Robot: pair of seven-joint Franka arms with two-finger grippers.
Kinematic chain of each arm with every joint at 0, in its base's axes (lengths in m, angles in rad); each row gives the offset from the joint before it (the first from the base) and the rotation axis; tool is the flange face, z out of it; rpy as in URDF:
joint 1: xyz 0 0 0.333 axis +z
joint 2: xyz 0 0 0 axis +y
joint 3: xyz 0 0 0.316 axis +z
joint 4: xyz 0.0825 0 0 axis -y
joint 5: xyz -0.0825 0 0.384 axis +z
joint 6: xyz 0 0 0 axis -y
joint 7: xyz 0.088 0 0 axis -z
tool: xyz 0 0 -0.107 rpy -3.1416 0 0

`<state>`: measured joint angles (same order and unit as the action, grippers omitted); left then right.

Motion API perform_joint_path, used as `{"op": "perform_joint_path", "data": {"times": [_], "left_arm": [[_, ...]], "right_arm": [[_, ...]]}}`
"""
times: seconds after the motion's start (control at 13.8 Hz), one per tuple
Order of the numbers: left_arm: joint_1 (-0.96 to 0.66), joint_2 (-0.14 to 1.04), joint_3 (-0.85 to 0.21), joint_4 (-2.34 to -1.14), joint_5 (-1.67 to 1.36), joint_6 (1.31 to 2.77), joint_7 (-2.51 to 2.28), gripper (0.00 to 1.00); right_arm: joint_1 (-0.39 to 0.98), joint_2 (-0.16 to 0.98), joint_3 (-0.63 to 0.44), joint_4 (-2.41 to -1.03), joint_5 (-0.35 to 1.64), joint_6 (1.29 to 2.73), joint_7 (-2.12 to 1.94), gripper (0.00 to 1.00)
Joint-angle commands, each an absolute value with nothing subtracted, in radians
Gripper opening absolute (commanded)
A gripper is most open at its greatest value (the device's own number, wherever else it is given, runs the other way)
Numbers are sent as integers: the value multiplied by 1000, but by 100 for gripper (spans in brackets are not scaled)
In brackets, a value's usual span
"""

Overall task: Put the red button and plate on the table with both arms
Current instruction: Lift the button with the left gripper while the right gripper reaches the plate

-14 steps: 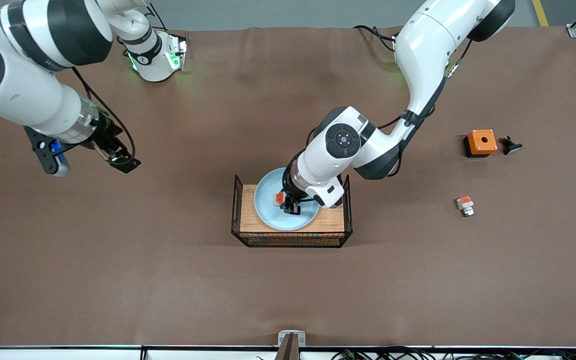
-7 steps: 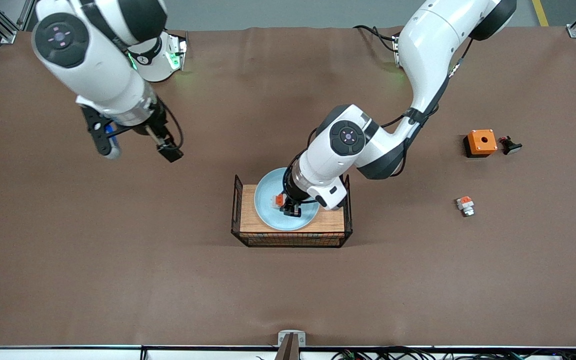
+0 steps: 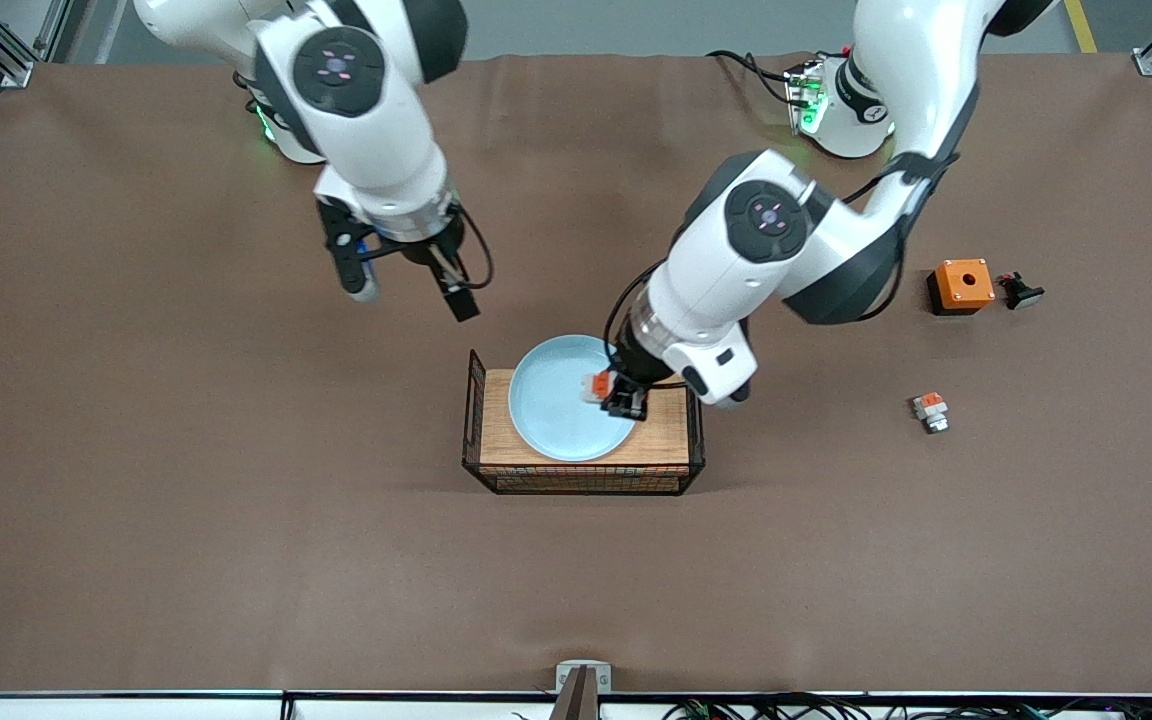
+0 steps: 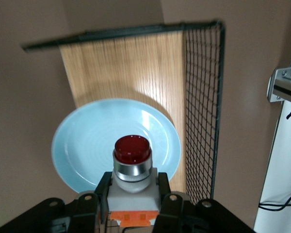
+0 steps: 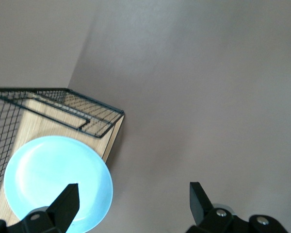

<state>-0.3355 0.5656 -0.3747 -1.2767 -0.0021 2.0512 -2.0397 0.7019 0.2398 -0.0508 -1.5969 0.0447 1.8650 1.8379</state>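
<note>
The left gripper (image 3: pixel 623 397) is holding the red button (image 3: pixel 596 384) between closed fingers (image 4: pixel 103 194), lifted above the plate's (image 3: pixel 561 405) edge; the plate is sitting on a wooden-topped wire rack (image 3: pixel 584 458) mid-table (image 3: pixel 236 520); the right gripper (image 3: pixel 411 285), fingers (image 5: pixel 68 200) spread apart, is hovering over bare table beside the rack.

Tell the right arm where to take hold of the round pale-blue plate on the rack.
Probably the raised rim of the round pale-blue plate where it overhangs the small wooden-topped black wire rack, on the edge toward the arms' bases. The open right tool can pinch it from above; the left tool holds the red button above the plate.
</note>
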Motion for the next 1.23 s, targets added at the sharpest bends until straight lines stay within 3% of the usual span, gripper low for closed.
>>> {"op": "perform_joint_path", "data": {"times": [0.0, 0.22, 0.58, 1.16], "left_arm": [[-301, 486, -380, -1298, -43, 1909, -1869, 22], [-232, 424, -380, -1312, -101, 1725, -1631, 22], [-112, 364, -380, -1366, -107, 1536, -1165, 24], [52, 301, -377, -1578, -5, 1586, -643, 25]], "right_arm": [[773, 302, -63, -1589, -21, 1946, 1969, 100], [807, 366, -63, -1583, -55, 2015, 2048, 100], [845, 465, -63, -1554, -98, 2092, 2143, 100], [844, 610, -69, -1404, -100, 2094, 2180, 99]]}}
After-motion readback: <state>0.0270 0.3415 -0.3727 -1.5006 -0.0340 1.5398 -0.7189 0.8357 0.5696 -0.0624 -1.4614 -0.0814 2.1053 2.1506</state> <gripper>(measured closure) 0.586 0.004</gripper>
